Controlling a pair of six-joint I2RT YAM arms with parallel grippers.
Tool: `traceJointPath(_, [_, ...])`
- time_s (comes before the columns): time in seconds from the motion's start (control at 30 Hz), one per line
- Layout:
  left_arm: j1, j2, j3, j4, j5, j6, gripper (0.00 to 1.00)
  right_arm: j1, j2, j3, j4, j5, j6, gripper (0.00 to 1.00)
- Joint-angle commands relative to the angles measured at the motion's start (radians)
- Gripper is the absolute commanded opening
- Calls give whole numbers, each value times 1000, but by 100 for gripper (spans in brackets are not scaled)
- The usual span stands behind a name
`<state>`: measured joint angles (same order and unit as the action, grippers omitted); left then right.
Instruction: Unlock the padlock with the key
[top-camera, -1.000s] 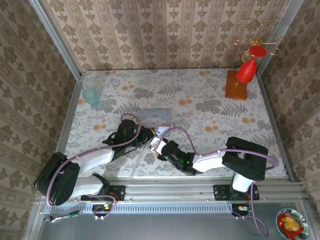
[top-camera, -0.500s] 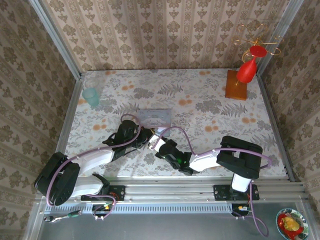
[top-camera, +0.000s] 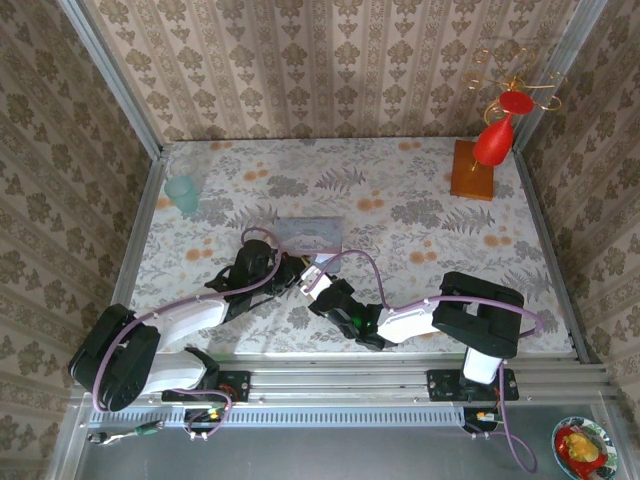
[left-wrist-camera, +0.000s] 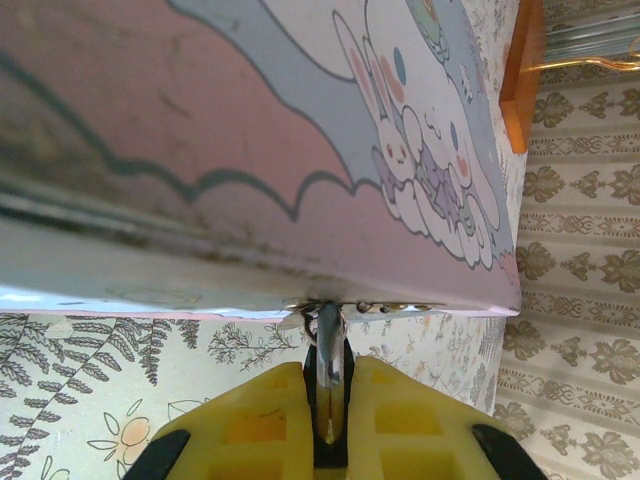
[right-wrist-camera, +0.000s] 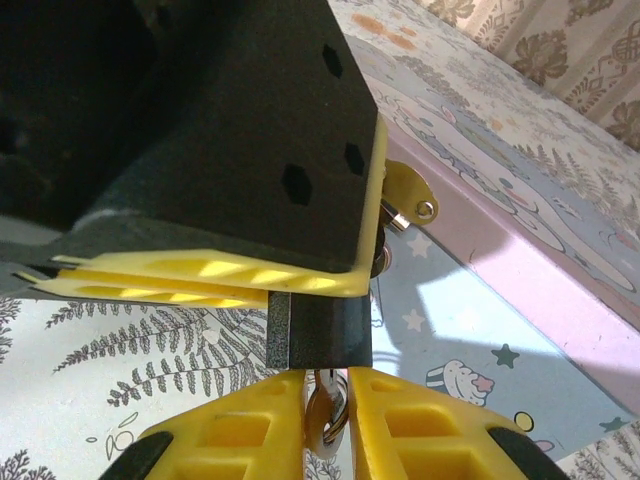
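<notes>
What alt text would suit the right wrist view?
The right arm's yellow jaws pinch a small metal key just below a dark padlock, beside a pastel picture tin; the other arm's black-and-yellow jaws sit above it.

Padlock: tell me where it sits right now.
Right wrist view, centre: the padlock sits clamped in the left gripper, just above the right gripper with the key, beside the pale blue tin.

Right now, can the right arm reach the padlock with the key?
Probably yes. The padlock sits directly in front of the right end effector, whose key seems to touch it. The left end effector grips it from the other side, not between them.
</notes>
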<state>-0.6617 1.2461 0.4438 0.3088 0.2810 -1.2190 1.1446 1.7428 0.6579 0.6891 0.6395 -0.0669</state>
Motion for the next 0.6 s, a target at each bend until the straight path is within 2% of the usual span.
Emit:
traceJointPath(0.0, [-18, -16, 16, 40, 35, -8, 0, 7, 8, 33, -2, 6, 67, 19])
traceJointPath(0.33, [-18, 13, 22, 44, 43, -5, 0, 7, 27, 6, 65, -47, 226, 19])
traceJointPath(0.43, [-18, 16, 24, 36, 38, 2, 0, 7, 22, 10, 38, -79, 279, 18])
traceJointPath(0.5, [-17, 18, 22, 32, 32, 8, 0, 2, 0, 12, 1, -162, 362, 17])
traceJointPath(0.57, [-16, 18, 20, 28, 27, 11, 0, -20, -31, 5, -11, -311, 490, 17])
